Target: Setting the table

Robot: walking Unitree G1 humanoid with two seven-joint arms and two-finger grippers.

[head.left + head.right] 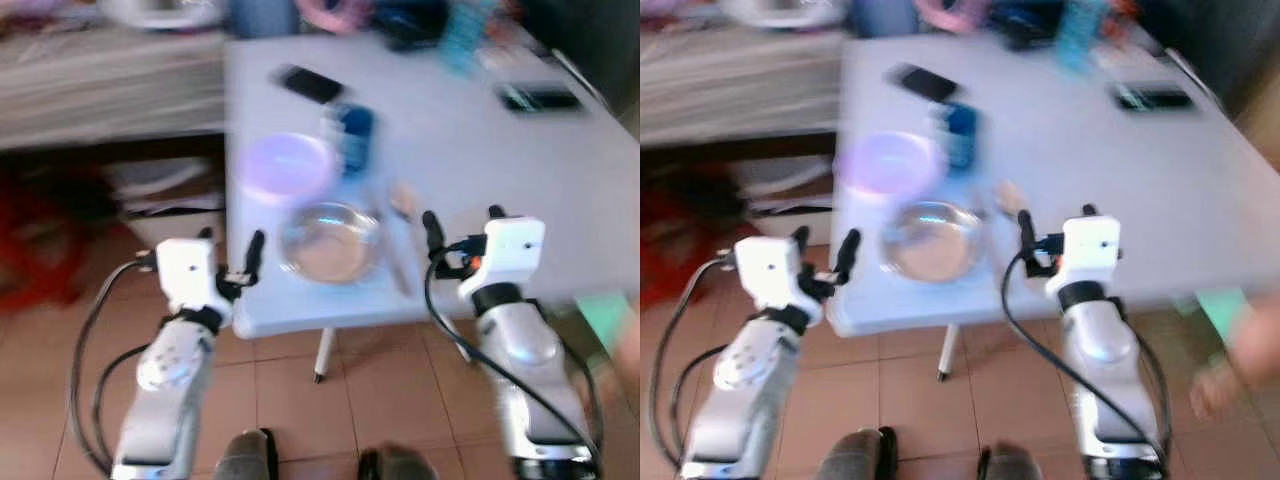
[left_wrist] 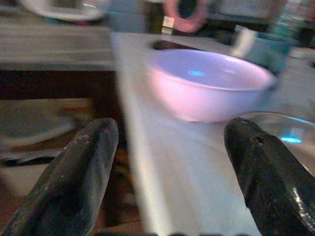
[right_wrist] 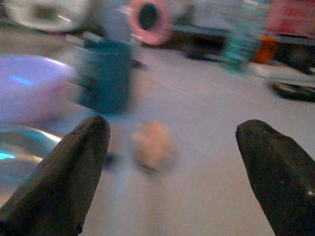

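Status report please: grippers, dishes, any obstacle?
Left gripper open, empty, at table edge. Right gripper open, empty, over table. Pink bowl, metal bowl untouched. Nothing between.

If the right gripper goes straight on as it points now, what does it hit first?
Probably nothing close: it would pass over the small pale object lying on the white table between the open fingers of the right gripper; beyond it stands the blue cup. Blur leaves depth unsure.

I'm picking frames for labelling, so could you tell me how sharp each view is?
Both eye views are motion-blurred: the pink bowl and metal bowl smear. Left wrist view: bowl fairly clear, fingers soft. Right wrist view: blue cup blurred.
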